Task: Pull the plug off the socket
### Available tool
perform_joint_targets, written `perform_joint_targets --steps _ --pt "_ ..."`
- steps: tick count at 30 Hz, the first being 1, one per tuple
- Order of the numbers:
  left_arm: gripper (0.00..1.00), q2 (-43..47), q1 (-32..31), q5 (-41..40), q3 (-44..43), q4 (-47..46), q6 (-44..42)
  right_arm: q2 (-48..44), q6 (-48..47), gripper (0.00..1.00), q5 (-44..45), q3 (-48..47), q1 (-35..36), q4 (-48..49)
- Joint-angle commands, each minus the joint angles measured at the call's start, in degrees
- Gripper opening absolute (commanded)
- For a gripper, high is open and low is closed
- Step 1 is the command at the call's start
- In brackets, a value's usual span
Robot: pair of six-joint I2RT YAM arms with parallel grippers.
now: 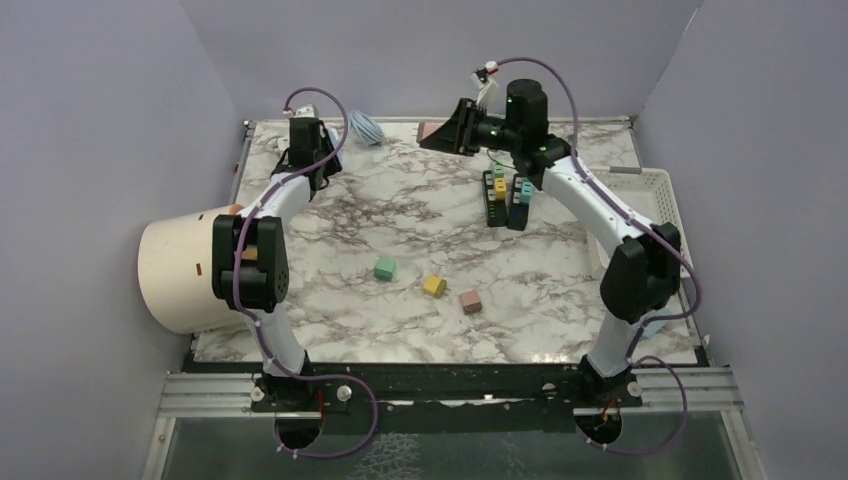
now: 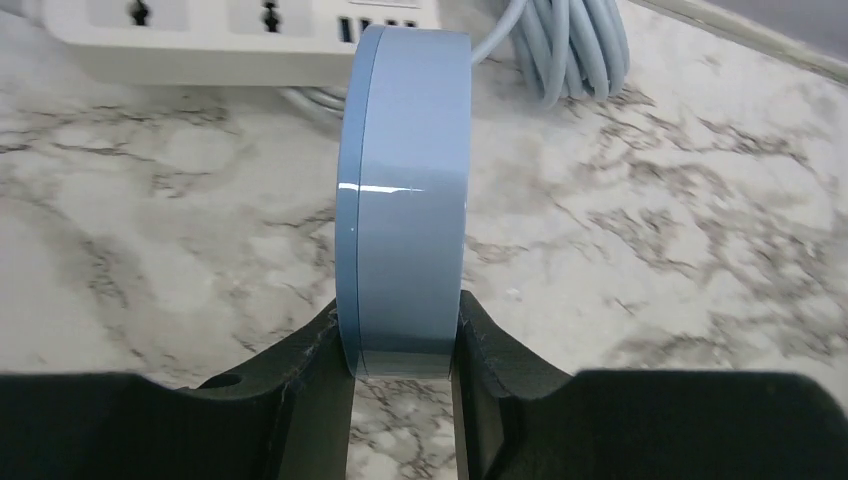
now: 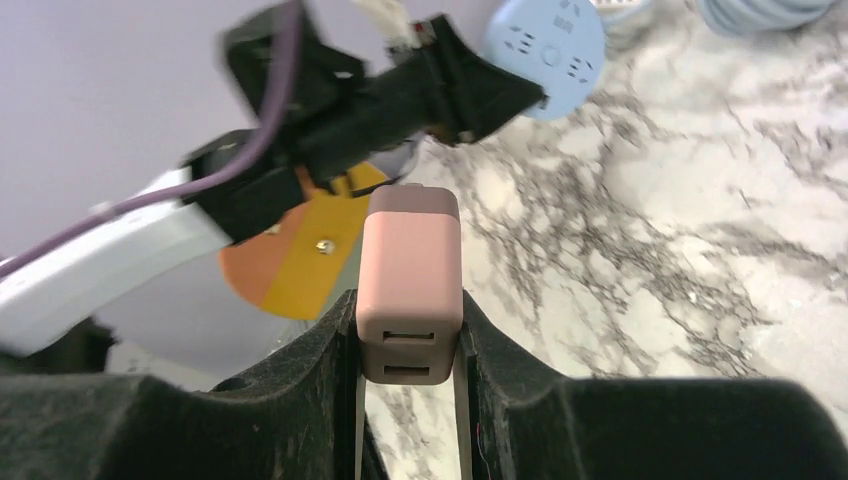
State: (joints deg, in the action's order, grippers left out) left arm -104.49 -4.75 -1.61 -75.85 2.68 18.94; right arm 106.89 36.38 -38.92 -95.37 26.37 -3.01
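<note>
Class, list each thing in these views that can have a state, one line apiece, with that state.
left gripper: shut on the blue round socket.
blue round socket: held on edge, no plug in it.
right gripper: shut on the pink plug.
pink plug: out of the socket, apart from it.
white tub: lying on its side.
cable: coiled.

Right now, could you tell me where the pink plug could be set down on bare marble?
Bare marble lies mid-table, between the coiled cable, the black rack and the three cubes, and along the near edge below them. Crowded: the far-left corner, with power strip and cable.
</note>
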Motion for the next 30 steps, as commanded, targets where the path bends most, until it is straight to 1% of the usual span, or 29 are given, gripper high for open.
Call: perform_joint_targets --steps 1,4,8,10,12,14,17,19,21,23,27,29,30 --pt "0.0 -2.94 0.7 -9.45 -4.3 -1.99 -1.07 -7.75 -2.15 0.01 -5.1 6.02 0.22 -1.86" --pt "0.0 -5.2 1.86 -6.65 -7.53 -2.21 -0.99 -14.45 -5.14 0.01 -4.27 16.14 -1.24 -5.08" --pt "0.0 -9.1 4.69 -0.5 -12.14 -2.72 -0.08 -25.88 -5.75 0.01 -3.35 36.32 -6.33 -5.44" --pt "0.0 -11.34 6.1 2.52 -14.53 -2.61 0.49 -31.12 -7.52 0.01 0.59 44.17 -7.34 -8.17" --pt "0.01 -13.33 7.44 5.46 -16.4 -2.67 1.34 -35.52 -8.69 0.01 3.84 49.76 -7.47 -11.61" --pt "0.07 -15.36 8.71 7.61 -18.19 -2.35 1.99 -39.79 -7.57 0.01 5.69 55.81 -7.52 -12.74" --pt "0.11 -18.88 10.34 10.8 -21.02 -1.21 3.26 -45.86 -3.86 0.01 7.59 62.8 -7.47 -12.45" --pt "0.17 -20.58 11.32 13.27 -22.54 -0.72 3.71 -49.52 -1.44 0.03 8.85 67.07 -7.47 -11.61" --pt "0.25 -21.78 12.12 14.86 -23.51 -0.58 3.77 -52.31 -0.1 0.07 9.7 70.17 -7.52 -11.41" --pt "0.34 -22.55 12.58 15.94 -24.34 -0.43 3.55 -52.59 0.0 0.12 9.64 71.73 -7.47 -11.64" --pt "0.51 -23.4 13.08 17.35 -27.17 2.24 2.62 -50.59 -2.38 0.4 9.49 71.04 -7.47 -14.45" --pt "0.68 -22.73 13.1 17.51 -27.23 2.44 2.36 -50.1 -3.5 0.49 11.23 69.58 -7.52 -16.37" --pt "0.74 -22.25 13.07 17.58 -27.05 2.48 2.29 -50.04 -4.05 0.53 12.45 68.67 -7.5 -17.33"
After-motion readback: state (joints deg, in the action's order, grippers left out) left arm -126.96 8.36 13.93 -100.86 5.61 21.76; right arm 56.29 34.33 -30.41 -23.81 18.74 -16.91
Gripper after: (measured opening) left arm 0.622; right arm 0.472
